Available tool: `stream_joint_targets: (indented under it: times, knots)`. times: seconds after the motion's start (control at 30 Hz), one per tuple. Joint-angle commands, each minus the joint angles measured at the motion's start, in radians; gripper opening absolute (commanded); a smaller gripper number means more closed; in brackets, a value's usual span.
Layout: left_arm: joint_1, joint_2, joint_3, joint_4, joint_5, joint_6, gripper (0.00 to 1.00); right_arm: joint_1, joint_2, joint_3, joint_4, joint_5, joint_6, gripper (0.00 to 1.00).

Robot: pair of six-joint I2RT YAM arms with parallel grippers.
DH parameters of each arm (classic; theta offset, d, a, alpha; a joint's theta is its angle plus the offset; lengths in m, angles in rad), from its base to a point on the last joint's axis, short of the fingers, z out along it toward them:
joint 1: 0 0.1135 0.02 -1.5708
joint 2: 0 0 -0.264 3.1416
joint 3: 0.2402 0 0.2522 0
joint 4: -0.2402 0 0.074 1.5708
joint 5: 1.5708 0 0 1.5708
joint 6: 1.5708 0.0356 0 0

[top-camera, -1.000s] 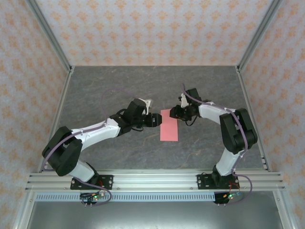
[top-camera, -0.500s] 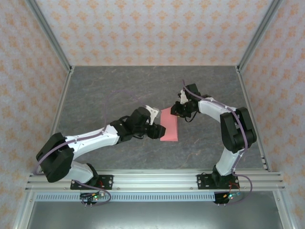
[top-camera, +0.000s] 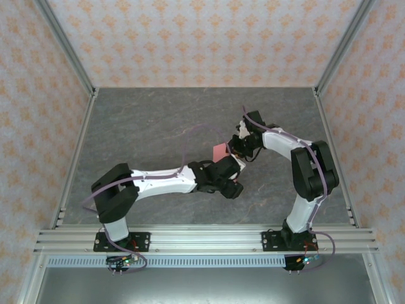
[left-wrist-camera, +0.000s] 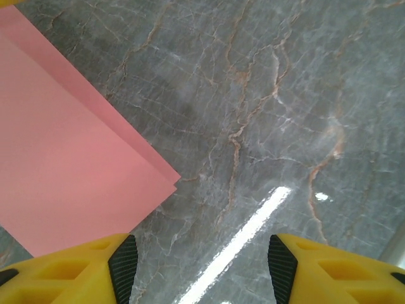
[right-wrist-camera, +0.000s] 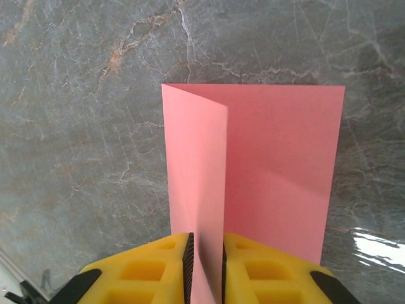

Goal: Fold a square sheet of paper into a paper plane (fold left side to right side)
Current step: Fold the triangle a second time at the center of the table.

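Two layers are overlapping centrally on the tabletop: your right gripper is pinching the square sheet of paper by a raised flap, left gripper hovering spread alongside; flattening looks undone.

Grey veined tabletop, orange-patterned walls, aluminium rail at near edge.
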Motion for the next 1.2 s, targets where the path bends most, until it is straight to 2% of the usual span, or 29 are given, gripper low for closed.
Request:
stream_joint_targets:
  times: [0.0,0.4,0.53,0.63,0.9,1.1,1.17]
  knots:
    - [-0.013,0.037,0.078,-0.128,-0.108,0.025,0.6,-0.005,0.011,0.03,-0.024,-0.028,0.046,0.2]
    - [-0.032,0.178,0.205,-0.236,-0.225,0.056,0.6,-0.003,0.014,0.036,-0.034,-0.034,0.082,0.2]
    - [-0.033,0.204,0.225,-0.249,-0.25,0.062,0.57,-0.003,0.014,0.033,-0.034,-0.037,0.085,0.2]
    - [-0.033,0.212,0.234,-0.257,-0.267,0.062,0.51,-0.004,0.017,0.031,-0.034,-0.037,0.085,0.2]
    - [-0.033,0.191,0.212,-0.234,-0.275,0.066,0.22,-0.003,0.019,0.037,-0.062,0.005,0.064,0.21]
    - [-0.033,0.167,0.182,-0.206,-0.262,0.07,0.1,-0.006,0.006,0.068,-0.085,0.056,0.052,0.26]
    - [-0.033,0.158,0.174,-0.201,-0.263,0.067,0.07,-0.011,-0.001,0.087,-0.098,0.071,0.046,0.3]
